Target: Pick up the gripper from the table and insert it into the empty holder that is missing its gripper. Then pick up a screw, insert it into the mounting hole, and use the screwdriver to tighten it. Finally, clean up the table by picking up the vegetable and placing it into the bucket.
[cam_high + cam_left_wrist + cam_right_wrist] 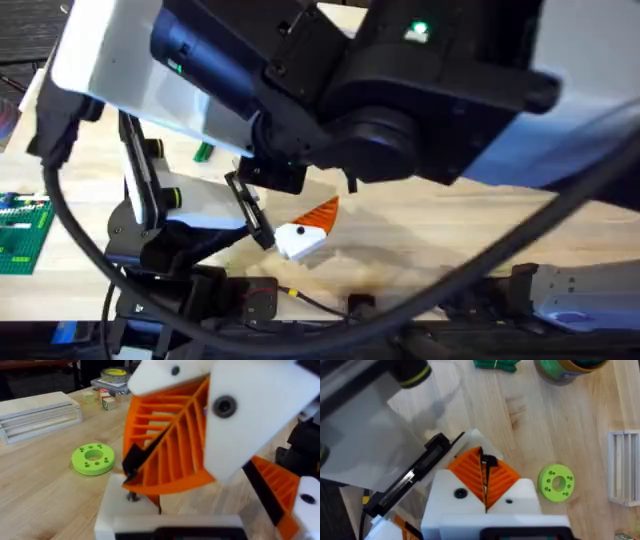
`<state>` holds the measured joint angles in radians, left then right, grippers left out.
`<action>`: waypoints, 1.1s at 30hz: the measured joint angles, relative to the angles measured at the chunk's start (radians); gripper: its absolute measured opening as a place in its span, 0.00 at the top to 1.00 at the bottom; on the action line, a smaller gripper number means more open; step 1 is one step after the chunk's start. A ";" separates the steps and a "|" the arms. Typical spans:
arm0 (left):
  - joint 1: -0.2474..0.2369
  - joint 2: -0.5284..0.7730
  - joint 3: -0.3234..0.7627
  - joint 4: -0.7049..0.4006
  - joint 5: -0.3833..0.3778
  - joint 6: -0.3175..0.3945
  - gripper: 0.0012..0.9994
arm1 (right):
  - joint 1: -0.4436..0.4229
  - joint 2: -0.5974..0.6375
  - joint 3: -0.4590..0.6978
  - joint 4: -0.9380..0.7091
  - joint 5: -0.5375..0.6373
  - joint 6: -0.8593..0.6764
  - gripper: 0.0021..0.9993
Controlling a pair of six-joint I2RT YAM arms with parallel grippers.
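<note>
My right gripper point(485, 460) is shut, its orange ribbed pads pressed together. In the left wrist view the right gripper point(132, 467) hangs tip-down over a white holder block point(112, 505) of my left gripper point(185, 475). A small dark screw point(132, 496) stands on that block just under the fingertips; I cannot tell whether it is pinched. My left gripper point(305, 232) is open, its orange finger point(275, 490) well off to the side. The green vegetable point(495, 364) lies beside the bucket point(565, 367). The loose gripper and the screwdriver are out of view.
A green ring disc point(556, 482) lies on the wood near a white slatted tray point(625, 467). A tape roll and small blocks point(114, 374) sit at the far edge. A green baseplate point(25, 232) is at the left. The right arm looms large under the overhead camera.
</note>
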<state>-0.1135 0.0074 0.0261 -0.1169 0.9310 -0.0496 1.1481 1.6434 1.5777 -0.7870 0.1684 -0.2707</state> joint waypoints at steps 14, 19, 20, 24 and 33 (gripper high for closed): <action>0.000 0.000 0.000 0.000 0.001 -0.011 0.01 | 0.000 0.004 0.004 -0.002 0.000 0.000 0.99; 0.000 0.000 0.000 0.000 0.001 -0.011 0.01 | 0.000 0.003 0.004 -0.003 0.000 0.000 0.99; 0.000 0.000 0.000 0.000 0.001 -0.011 0.01 | 0.000 0.003 0.004 -0.003 0.000 0.000 0.99; 0.000 0.000 0.000 0.000 0.001 -0.011 0.01 | 0.000 0.003 0.004 -0.004 0.000 0.000 0.99; 0.000 0.000 0.000 0.000 0.005 -0.003 0.01 | 0.000 -0.011 0.004 -0.015 0.004 0.000 0.99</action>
<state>-0.1139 0.0072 0.0261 -0.1169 0.9356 -0.0528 1.1481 1.6324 1.5814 -0.8022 0.1722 -0.2707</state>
